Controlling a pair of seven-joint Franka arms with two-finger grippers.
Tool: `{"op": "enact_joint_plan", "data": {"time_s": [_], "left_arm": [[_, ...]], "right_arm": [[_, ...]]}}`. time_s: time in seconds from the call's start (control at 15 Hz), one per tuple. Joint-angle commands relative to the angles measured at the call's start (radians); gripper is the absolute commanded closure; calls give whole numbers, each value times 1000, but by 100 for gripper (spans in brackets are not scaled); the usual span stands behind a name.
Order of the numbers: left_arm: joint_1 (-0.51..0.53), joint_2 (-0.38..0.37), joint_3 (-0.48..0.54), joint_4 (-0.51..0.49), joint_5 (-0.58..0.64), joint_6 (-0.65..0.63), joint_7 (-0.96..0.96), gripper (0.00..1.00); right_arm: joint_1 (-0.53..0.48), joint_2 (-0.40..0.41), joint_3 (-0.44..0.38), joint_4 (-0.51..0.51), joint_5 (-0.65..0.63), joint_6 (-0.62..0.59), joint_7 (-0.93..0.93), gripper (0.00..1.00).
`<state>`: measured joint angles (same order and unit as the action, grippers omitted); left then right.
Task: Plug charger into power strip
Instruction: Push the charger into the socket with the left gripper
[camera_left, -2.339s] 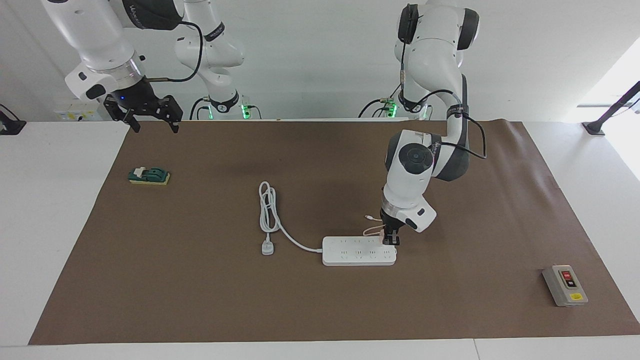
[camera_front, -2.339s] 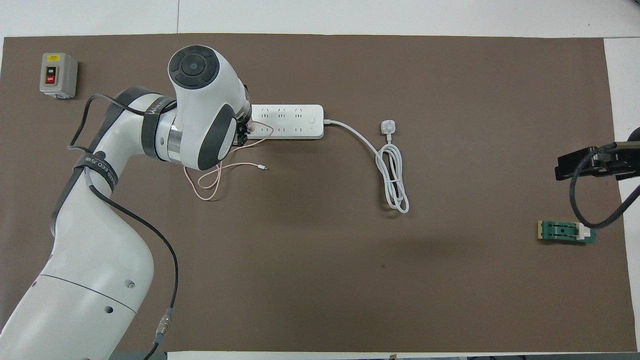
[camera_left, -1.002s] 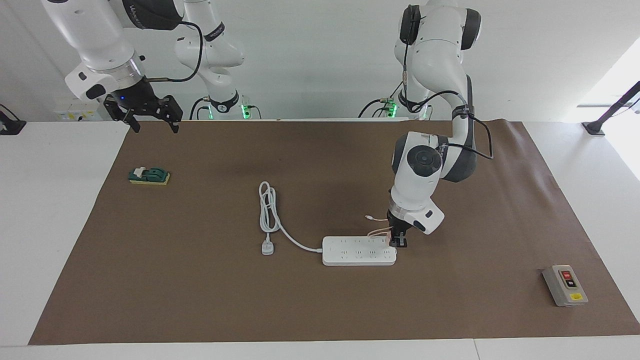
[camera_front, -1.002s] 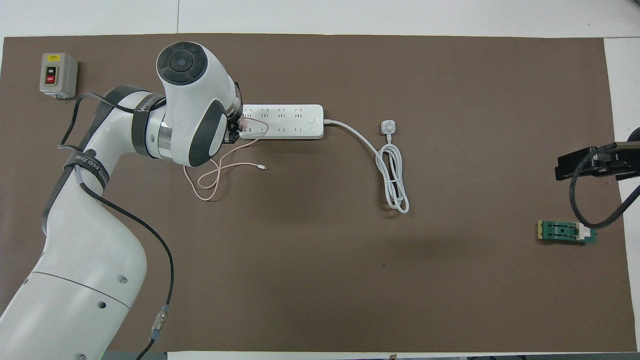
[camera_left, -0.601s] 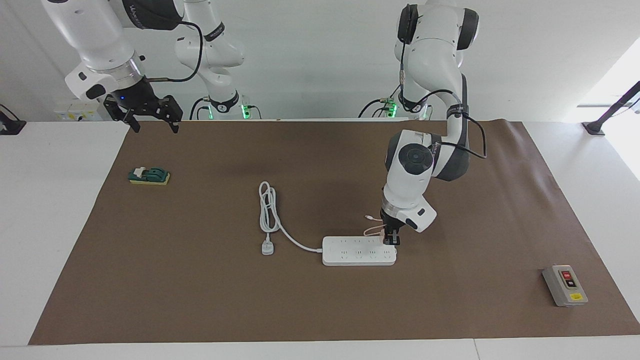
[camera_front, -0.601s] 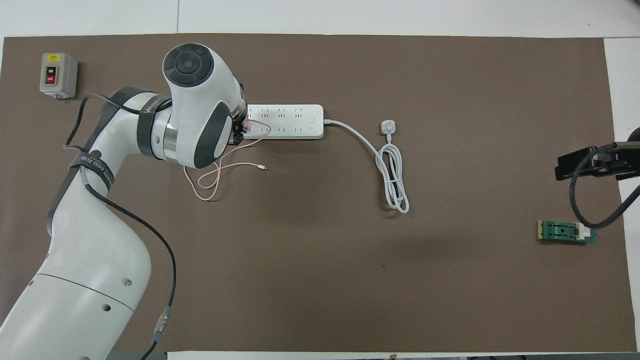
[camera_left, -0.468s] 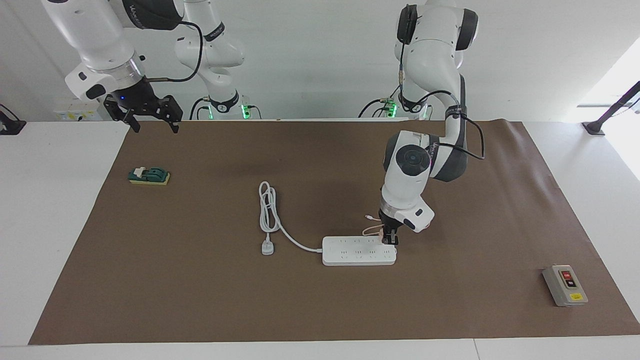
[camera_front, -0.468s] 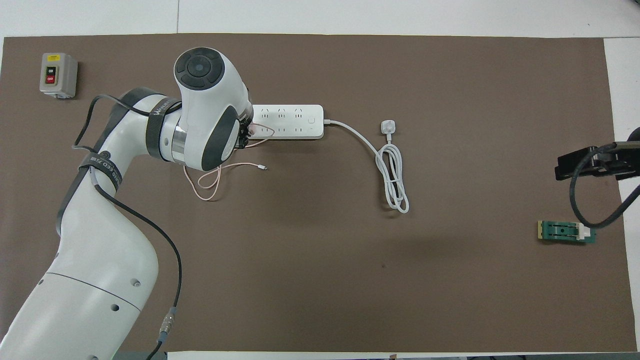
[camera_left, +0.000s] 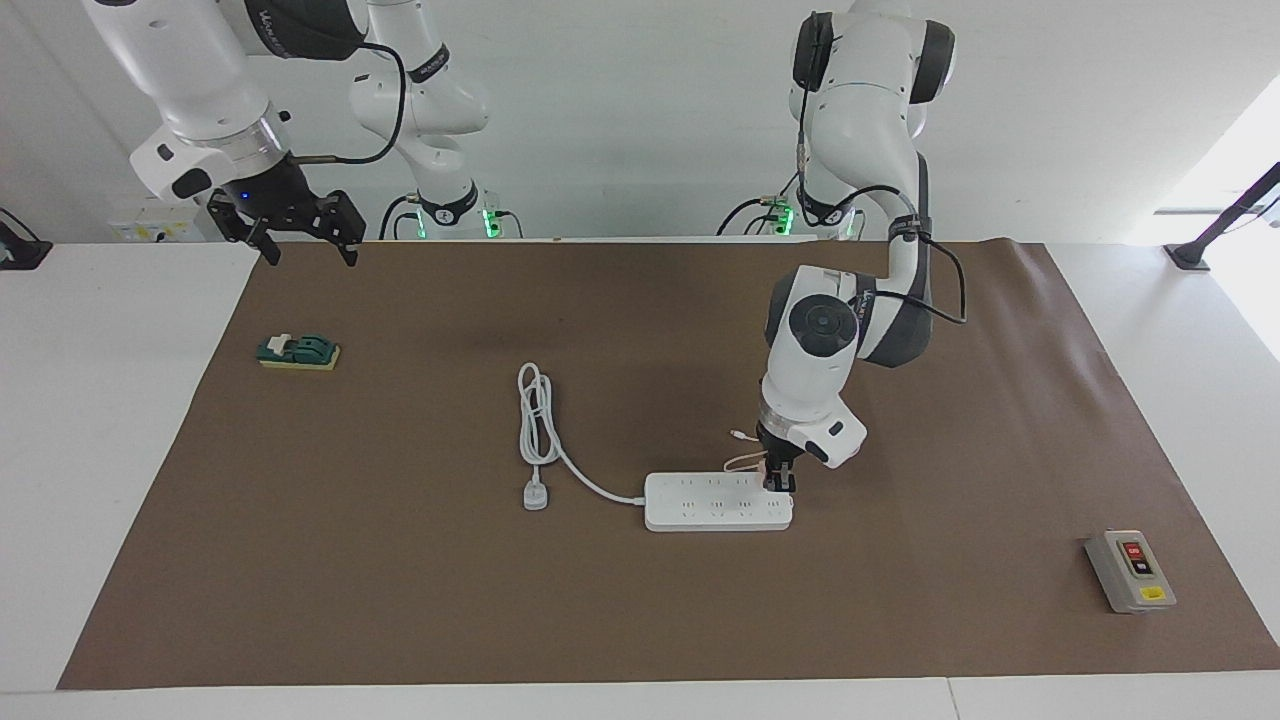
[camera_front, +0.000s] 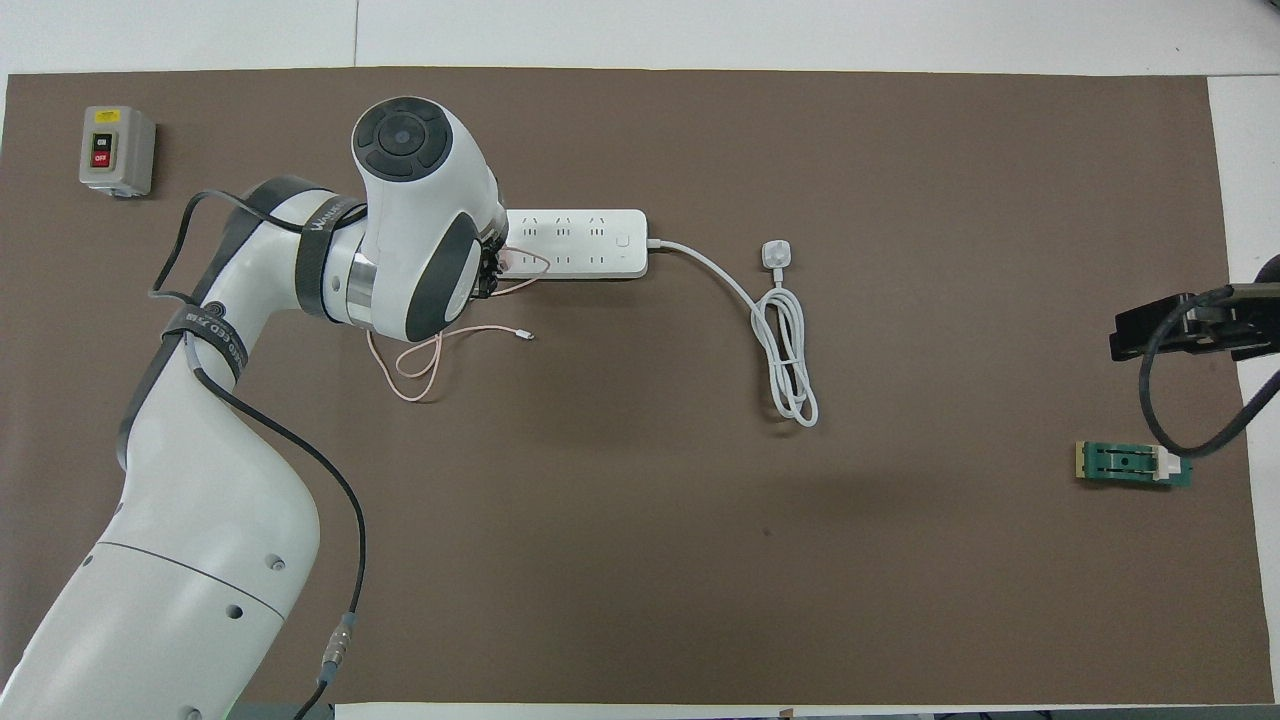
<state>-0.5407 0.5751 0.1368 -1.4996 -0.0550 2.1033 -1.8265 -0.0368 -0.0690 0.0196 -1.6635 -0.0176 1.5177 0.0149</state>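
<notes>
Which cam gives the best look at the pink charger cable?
Overhead view. The charger's cable lies in open loops on the brown mat, nearer the robots than the power strip, with its free end visible. In the facing view only a short bit shows beside the left gripper; the arm hides the rest.

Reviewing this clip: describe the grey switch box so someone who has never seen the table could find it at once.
Start at the brown mat and go to its corner at the left arm's end, farthest from the robots. The grey switch box sits there alone, well apart from the white power strip. It is the only grey thing, with a red and a black button and a yellow label on top.
</notes>
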Motion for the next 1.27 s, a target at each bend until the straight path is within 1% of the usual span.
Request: {"op": "enact_joint_plan", "data": {"time_s": [0.0, 0.27, 0.74, 0.8, 0.87, 0.94, 1.0, 1.2], "left_arm": [[-13, 15, 0, -48, 3, 0, -8, 100], [-7, 5, 0, -103, 3, 49, -7, 100], [-2, 6, 0, -102, 3, 58, -1, 100], [1, 0, 1, -100, 3, 58, -4, 92], [11, -4, 1, -97, 3, 55, -4, 31], [18, -18, 1, -97, 3, 50, -5, 6], [19, -27, 1, -96, 3, 47, -7, 0], [42, -69, 3, -94, 3, 29, -10, 0]], "right_arm": [[-18, -25, 11, -28, 21, 12, -6, 0], [-18, -25, 11, -28, 21, 12, -7, 0], [-18, -25, 11, -28, 21, 12, -6, 0], [-18, -25, 11, -28, 21, 12, -6, 0], [-18, -25, 11, -28, 21, 12, -6, 0], [-18, -25, 11, -28, 21, 12, -6, 0], [-18, -25, 11, -28, 21, 12, -6, 0], [-18, -25, 11, -28, 21, 12, -6, 0]]}}
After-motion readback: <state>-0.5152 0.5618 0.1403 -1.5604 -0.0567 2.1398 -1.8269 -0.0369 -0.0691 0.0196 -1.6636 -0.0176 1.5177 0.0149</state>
